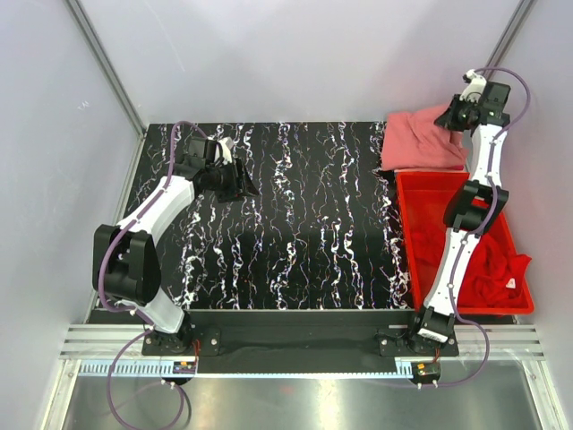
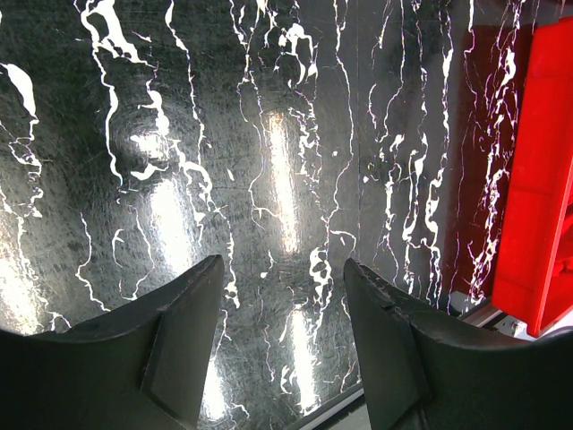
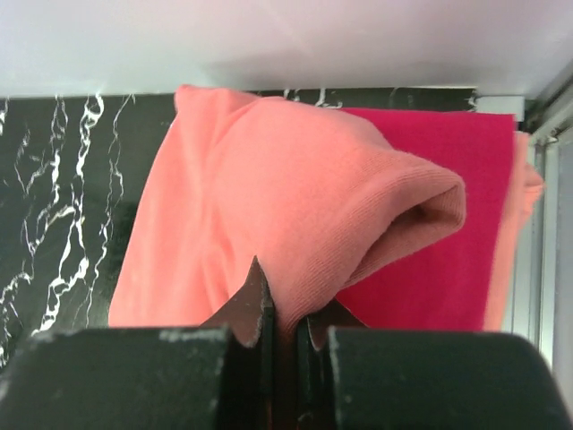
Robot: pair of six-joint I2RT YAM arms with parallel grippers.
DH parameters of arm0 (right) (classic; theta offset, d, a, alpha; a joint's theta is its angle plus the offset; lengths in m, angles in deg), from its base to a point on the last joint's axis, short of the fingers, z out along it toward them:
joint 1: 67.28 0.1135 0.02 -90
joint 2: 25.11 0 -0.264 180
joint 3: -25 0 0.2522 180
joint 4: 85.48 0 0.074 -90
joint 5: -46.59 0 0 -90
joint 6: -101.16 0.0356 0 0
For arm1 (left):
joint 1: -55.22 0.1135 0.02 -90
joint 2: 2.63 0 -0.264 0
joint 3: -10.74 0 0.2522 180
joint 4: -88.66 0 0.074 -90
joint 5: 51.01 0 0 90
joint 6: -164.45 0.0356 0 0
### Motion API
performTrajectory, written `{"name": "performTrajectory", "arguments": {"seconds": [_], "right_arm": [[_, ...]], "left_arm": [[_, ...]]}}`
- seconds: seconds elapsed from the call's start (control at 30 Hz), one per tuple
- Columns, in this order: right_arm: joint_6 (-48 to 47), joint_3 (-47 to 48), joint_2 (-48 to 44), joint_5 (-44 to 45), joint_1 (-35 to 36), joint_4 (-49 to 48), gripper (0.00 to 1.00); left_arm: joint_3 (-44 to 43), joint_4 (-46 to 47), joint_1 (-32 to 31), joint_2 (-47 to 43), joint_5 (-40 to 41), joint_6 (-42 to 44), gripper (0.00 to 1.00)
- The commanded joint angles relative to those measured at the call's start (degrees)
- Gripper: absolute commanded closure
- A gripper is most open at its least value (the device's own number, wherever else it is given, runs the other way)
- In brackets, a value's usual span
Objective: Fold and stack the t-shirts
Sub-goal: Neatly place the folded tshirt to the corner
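The right gripper [image 3: 285, 303] is clenched on a fold of the salmon-pink t-shirt [image 3: 269, 197], which sits at the table's [image 1: 313, 224] far right corner over what looks like a magenta t-shirt [image 3: 439, 242]. The left gripper [image 2: 283, 331] hangs released and empty above the table. A red t-shirt [image 1: 500, 270] lies in the bin [image 1: 405, 233].

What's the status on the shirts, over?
Left gripper open, empty. Right gripper shut on salmon shirt, over magenta shirt. Red shirt in bin. Nothing blocking.

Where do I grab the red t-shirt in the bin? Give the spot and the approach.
Likely best: pinch a raised wrinkle of the red t-shirt near its white label, coming straight down from above. It lies crumpled in the bin, whose walls block any sideways approach.
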Motion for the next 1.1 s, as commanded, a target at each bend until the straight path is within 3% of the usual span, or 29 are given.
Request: {"name": "performTrajectory", "arguments": {"seconds": [0.0, 0.2, 0.5, 0.67, 1.07], "right_arm": [[3.6, 2.7, -1.8, -6.1, -0.7, -7.7, 1.00], [2.8, -6.9, -11.0, -8.6, 0.4, -8.3, 1.00], [0.5, -9.2, -23.4, -5.1, 2.9, 2.4, 1.00], [-1.4, -0.8, -22.7, -2.2, 3.1, 10.2, 1.00], [-3.0, -4.0, -27.1, -5.3, 3.1, 11.5, 1.00]], "left_arm": [[-1.5, 1.5, -0.2, -0.1, -1.9, 0.7, 0.39], [-1.1, 2.1, -0.1, -0.6, -3.4, 0.5, 0.38], [-0.8, 2.9, -0.1, -0.6, -5.3, -0.2, 0.38], [0.0, 3.1, -0.1, -2.0, -5.2, -0.1, 0.38], [-0.6, 3.4, -0.1, -0.6, -6.6, -0.6, 0.38]]}}
